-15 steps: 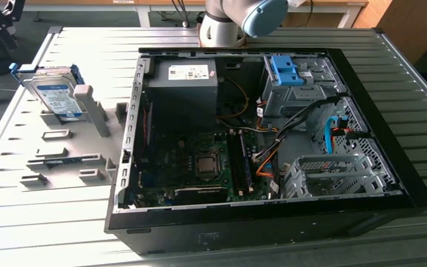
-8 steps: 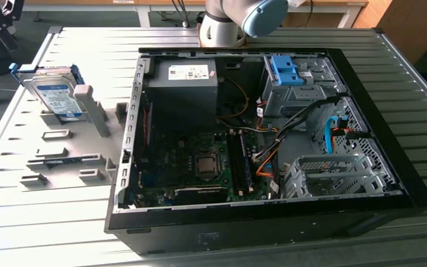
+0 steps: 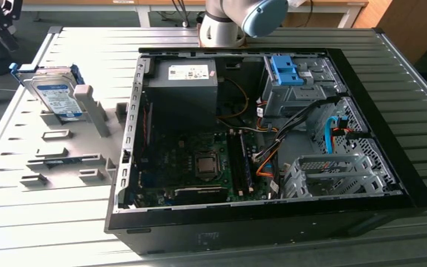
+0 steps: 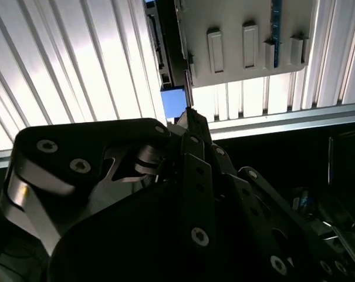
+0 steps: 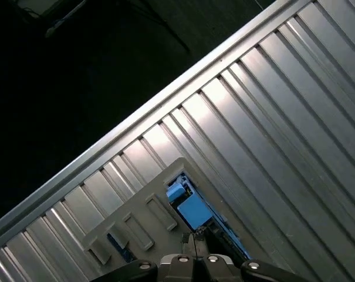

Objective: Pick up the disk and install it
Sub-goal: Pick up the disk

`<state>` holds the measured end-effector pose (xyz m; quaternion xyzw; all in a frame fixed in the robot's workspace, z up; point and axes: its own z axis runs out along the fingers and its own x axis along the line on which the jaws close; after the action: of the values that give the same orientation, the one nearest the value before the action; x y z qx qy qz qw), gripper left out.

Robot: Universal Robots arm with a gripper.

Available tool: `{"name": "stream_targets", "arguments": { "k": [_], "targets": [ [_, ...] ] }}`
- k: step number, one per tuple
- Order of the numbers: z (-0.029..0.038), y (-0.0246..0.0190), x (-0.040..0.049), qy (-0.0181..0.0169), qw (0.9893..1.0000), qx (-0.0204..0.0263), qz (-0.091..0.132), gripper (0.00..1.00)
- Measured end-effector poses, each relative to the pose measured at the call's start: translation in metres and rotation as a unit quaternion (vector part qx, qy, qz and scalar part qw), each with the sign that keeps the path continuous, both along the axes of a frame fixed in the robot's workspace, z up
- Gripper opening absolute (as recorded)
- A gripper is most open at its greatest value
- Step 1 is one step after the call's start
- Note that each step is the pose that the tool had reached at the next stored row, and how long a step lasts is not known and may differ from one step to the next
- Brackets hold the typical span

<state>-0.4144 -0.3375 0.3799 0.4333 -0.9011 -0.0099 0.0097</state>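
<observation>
Jaws pressed together, empty, near one disk (image 3: 56,97) standing in one grey holder (image 3: 80,150) on the desk (image 3: 50,233), beside one open computer case (image 3: 395,146).

Disk (image 5: 192,211) partly behind end effector (image 5: 193,242)

Harsh glare on ribbed table (image 4: 77,70), dark surroundings

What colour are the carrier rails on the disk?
Blue; the disk shows best in the exterior view.
</observation>
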Motion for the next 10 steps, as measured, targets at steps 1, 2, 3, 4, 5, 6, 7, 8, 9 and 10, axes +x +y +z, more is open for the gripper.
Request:
{"name": "stream_targets", "arguments": {
  "k": [1,2,3,4,5,6,7,8,9,10],
  "targets": [
    [0.0000,0.0000,0.0000,0.0000,1.0000,0.0000,0.008,0.11],
    [-0.0001,0.0000,0.0000,0.0000,0.9999,0.0000,0.017,0.11],
    [-0.0002,0.0000,0.0000,0.0000,0.9997,0.0001,0.025,0.11],
    [-0.0002,0.0000,0.0000,0.0000,0.9994,0.0001,0.033,0.11],
    [-0.0002,0.0000,0.0000,0.0000,0.9992,0.0001,0.041,0.11],
    [-0.0003,0.0000,0.0000,0.0000,0.9988,0.0001,0.049,0.11],
    [-0.0003,0.0000,0.0000,0.0000,0.9984,0.0001,0.057,0.11],
    [-0.0003,0.0000,0.0000,0.0000,0.9979,0.0001,0.064,0.11],
    [-0.0004,0.0000,0.0000,0.0000,0.9975,0.0001,0.071,0.11],
    [-0.0005,0.0000,0.0000,0.0000,0.9969,0.0001,0.078,0.11]
  ]
}}
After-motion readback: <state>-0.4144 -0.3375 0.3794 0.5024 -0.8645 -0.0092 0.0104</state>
